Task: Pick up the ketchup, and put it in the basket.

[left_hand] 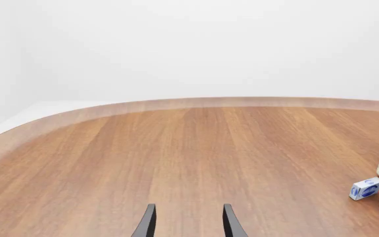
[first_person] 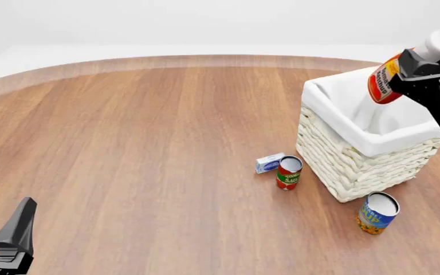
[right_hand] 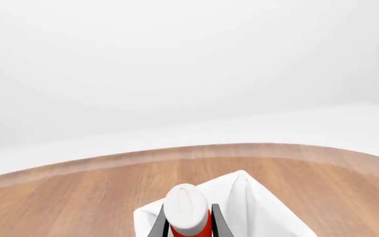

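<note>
We have the ketchup (first_person: 389, 77) lifted, clenched in the right tool (first_person: 419, 69), seemingly over the basket (first_person: 357, 146) at the table's right; lowering and letting go remain. Left tool (left_hand: 188, 222) hangs released.

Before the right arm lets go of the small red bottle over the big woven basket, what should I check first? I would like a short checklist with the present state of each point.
1. Right gripper shut on the small red ketchup bottle with white cap: ok.
2. Bottle is over the opening of the cream-white wicker basket with cloth liner: ok in the front view; the exact height above it cannot be told.
3. Bottle upright: not ok, it is tilted.
4. Basket inside free of other things: cannot tell, only partly visible.
5. Left gripper away from the basket: ok, open and low over the table.
6. Red-and-green can outside the basket: ok.
</note>
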`<state>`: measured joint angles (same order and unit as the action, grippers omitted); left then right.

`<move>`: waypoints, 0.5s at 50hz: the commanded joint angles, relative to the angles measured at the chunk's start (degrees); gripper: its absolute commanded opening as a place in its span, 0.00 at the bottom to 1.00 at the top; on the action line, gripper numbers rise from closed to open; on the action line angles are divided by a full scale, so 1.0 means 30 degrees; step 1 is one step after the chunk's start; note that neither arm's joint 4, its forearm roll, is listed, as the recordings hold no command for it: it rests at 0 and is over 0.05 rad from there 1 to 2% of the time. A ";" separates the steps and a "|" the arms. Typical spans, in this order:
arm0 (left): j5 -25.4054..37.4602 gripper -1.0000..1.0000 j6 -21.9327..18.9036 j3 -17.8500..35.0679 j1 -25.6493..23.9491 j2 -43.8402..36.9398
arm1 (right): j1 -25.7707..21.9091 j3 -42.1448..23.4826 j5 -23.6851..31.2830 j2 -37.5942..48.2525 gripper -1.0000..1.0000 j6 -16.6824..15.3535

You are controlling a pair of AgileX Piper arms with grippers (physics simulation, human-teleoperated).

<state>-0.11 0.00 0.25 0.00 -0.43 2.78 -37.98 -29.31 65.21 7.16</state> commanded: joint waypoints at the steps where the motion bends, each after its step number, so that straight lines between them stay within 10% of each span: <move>1: 0.0000 1.00 0.0000 0.0000 0.0000 0.0000 | 0.0250 -0.0113 0.0535 0.0103 0.00 -0.0007; 25: 0.0000 1.00 0.0000 0.0000 0.0000 0.0000 | -0.0244 0.0253 0.1200 -0.0313 0.00 -0.0433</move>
<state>-0.11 0.00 0.25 0.00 -0.43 2.23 -37.32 -26.35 64.62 5.53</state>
